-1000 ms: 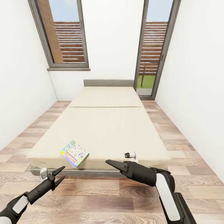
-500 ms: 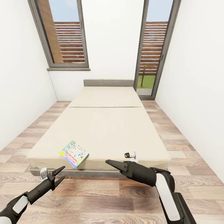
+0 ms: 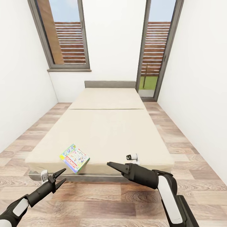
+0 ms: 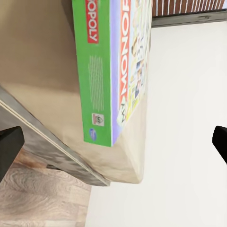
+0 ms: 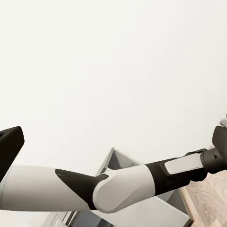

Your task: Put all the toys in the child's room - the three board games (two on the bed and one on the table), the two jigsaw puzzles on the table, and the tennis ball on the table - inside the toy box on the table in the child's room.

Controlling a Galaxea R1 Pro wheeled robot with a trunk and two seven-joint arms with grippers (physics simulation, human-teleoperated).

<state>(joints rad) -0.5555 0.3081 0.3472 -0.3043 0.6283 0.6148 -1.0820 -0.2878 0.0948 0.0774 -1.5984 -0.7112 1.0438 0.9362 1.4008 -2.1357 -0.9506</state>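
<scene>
One board game (image 3: 74, 157), a green-bordered box with a red logo, lies flat at the bed's (image 3: 107, 126) near left corner, its corner slightly over the edge. The left wrist view shows the board game (image 4: 113, 71) close up, edge-on, resting on the cream mattress (image 4: 42, 61). My left gripper (image 3: 64, 175) hangs open over the floor just below and in front of the box, nothing between its fingers (image 4: 9, 146). My right gripper (image 3: 108, 163) hovers at the bed's front edge, right of the box, with its fingertips (image 5: 9, 142) spread open and empty.
White walls close in on both sides, with strips of wood-plank floor (image 3: 176, 138) along the bed. A grey headboard (image 3: 109, 84), a window (image 3: 64, 34) and a glass door (image 3: 156, 50) with a brown slatted fence outside stand at the far end. My left arm (image 5: 118, 189) crosses the right wrist view.
The whole view has shifted slightly: the bed's front edge and the board game sit a little lower and nearer. Both arms hold the same pose.
</scene>
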